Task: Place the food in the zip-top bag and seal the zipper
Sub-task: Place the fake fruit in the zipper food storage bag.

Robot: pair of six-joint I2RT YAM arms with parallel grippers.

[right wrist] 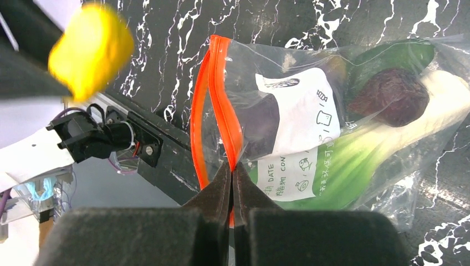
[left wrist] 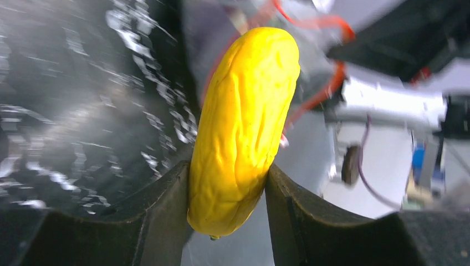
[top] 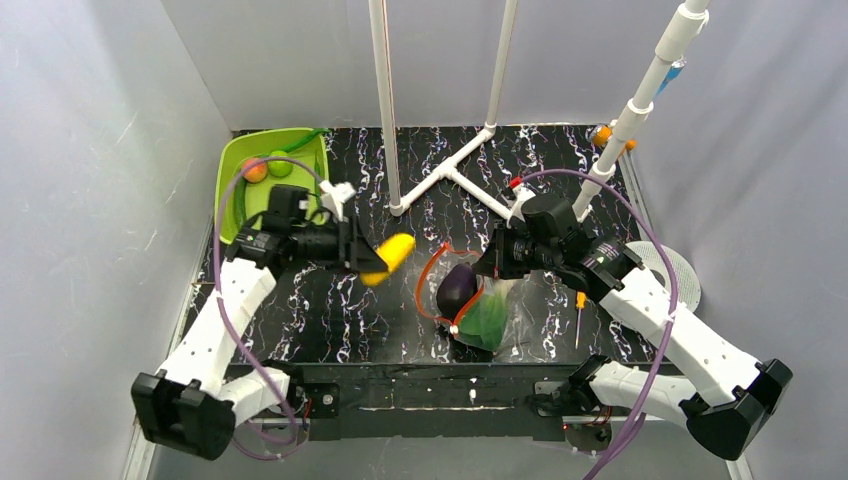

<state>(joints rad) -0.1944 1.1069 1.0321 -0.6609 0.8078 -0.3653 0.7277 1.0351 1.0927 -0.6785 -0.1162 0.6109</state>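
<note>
My left gripper (top: 372,262) is shut on the yellow piece (top: 390,257), held in the air left of the bag's mouth; it fills the left wrist view (left wrist: 241,127) between my fingers. The clear zip-top bag (top: 480,310) lies mid-table and holds the dark purple eggplant (top: 457,290) and the white-stalked leafy green (right wrist: 354,144). My right gripper (right wrist: 231,169) is shut on one side of the red-orange zipper (right wrist: 221,111) and holds the mouth open. A red-orange fruit (top: 254,170) and a lime-green fruit (top: 280,165) lie in the green bin (top: 232,190).
A white pipe frame (top: 440,175) stands behind the bag. An orange-handled screwdriver (top: 579,315) lies right of the bag. A round white disc (top: 675,270) sits at the table's right edge. Grey walls close in both sides.
</note>
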